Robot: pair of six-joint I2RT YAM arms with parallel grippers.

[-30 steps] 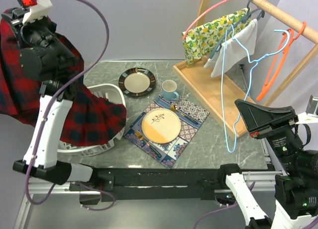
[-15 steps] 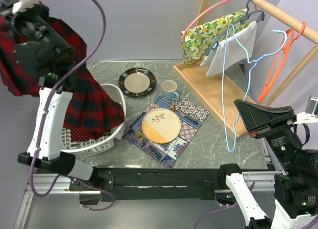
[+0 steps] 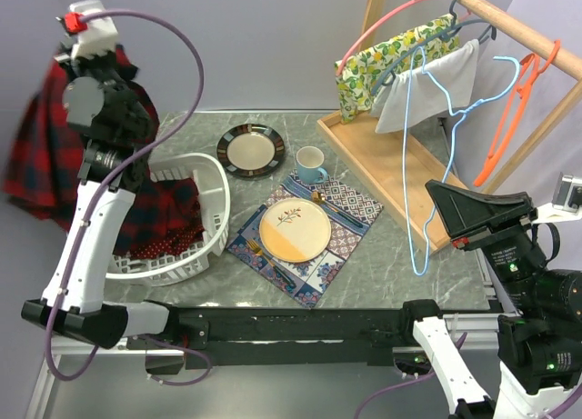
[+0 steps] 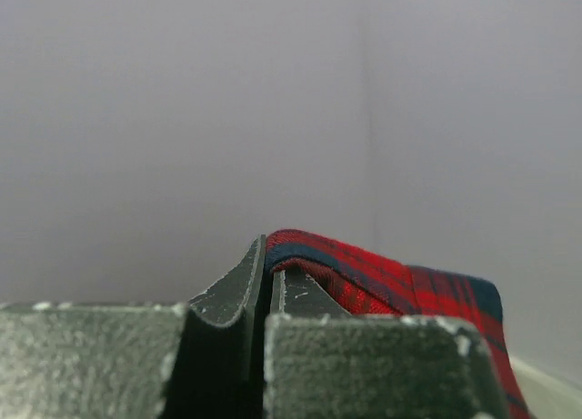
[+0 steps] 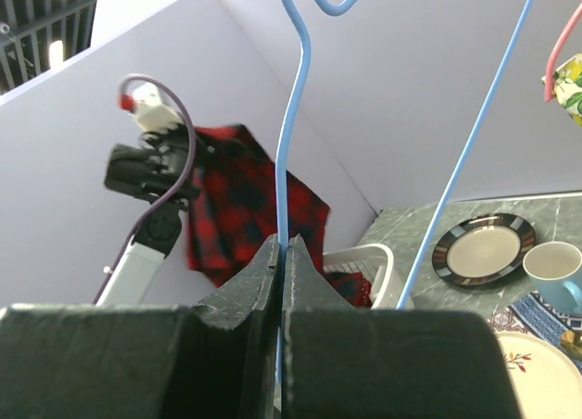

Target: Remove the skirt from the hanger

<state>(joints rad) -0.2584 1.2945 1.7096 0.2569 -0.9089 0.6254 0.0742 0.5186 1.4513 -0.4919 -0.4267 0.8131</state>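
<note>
My left fingers (image 4: 264,266) were pressed together on a fold of the red plaid skirt (image 4: 382,287), with the cloth pinched between them and draping off to the right of the wrist view. In the overhead view the skirt (image 3: 44,155) hung at the upper left, off the hanger, and its lower part lay in the white basket (image 3: 215,184) on the worktop (image 3: 382,255).

My right fingers (image 5: 280,255) were clamped shut on the thin wire of the light blue hanger (image 5: 289,146). This hanger (image 3: 408,164) was held bare in the air, off the wooden rail (image 3: 509,24) at the upper right.

I counted one skirt and one basket. There were two plates: a dark-rimmed plate (image 3: 250,151) and a cream plate (image 3: 295,229) sitting on a patterned mat (image 3: 350,205). There was one blue cup (image 3: 310,164). On the rail I made out two cloths, a lemon-print cloth (image 3: 382,60) and a white cloth (image 3: 432,83). Besides the blue hanger I saw a pink hanger (image 3: 382,24) and an orange hanger (image 3: 509,110).
</note>
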